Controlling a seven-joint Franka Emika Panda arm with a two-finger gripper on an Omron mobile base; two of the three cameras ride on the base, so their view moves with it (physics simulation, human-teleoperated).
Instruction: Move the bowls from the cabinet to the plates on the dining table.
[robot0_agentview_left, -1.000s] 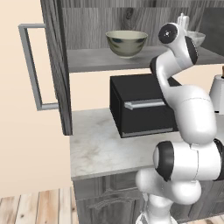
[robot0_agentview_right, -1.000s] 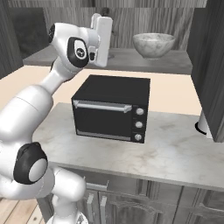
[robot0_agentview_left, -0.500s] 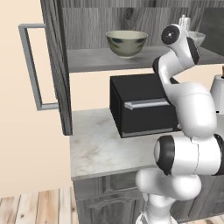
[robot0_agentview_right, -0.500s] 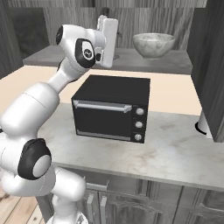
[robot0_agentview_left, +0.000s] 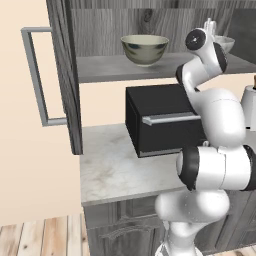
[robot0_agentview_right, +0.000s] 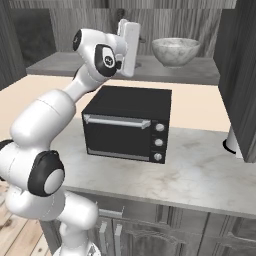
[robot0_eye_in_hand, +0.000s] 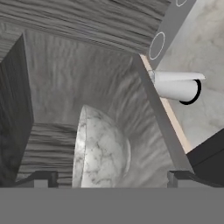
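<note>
- Reaching up into the open cabinet (robot0_agentview_left: 65, 75), the arm is bringing its gripper (robot0_eye_in_hand: 109, 177) toward the marbled bowl (robot0_agentview_right: 176, 51) on the shelf, so the step in hand is the approach for the first pick.
- Standing wide apart, the jaws are holding nothing; in the hand view the two dark tips are sitting one on each side of the pale bowl, which is filling the space ahead of them.
- Sitting further left along the same shelf, well apart from the first, the greenish bowl (robot0_agentview_left: 145, 49) is waiting untouched.
- Sitting on the small counter (robot0_agentview_right: 200, 170) directly under the shelf, the black oven (robot0_agentview_right: 130, 122) is leaving the arm little room below.
- Neither the plates nor the dining table is appearing in front of me, so both bowls are, by my reckoning, at the very start of their journey.
- Judging the next move: the hand is needing to ease further forward until the tips are straddling the bowl's rim or wall, then close.
- Whether the tips are already level with the rim I am finding hard to tell, since the bowl is appearing tilted from the hand.
- A white cylinder (robot0_eye_in_hand: 177, 89) is standing on the counter off to the right, clear of the reach.
</note>
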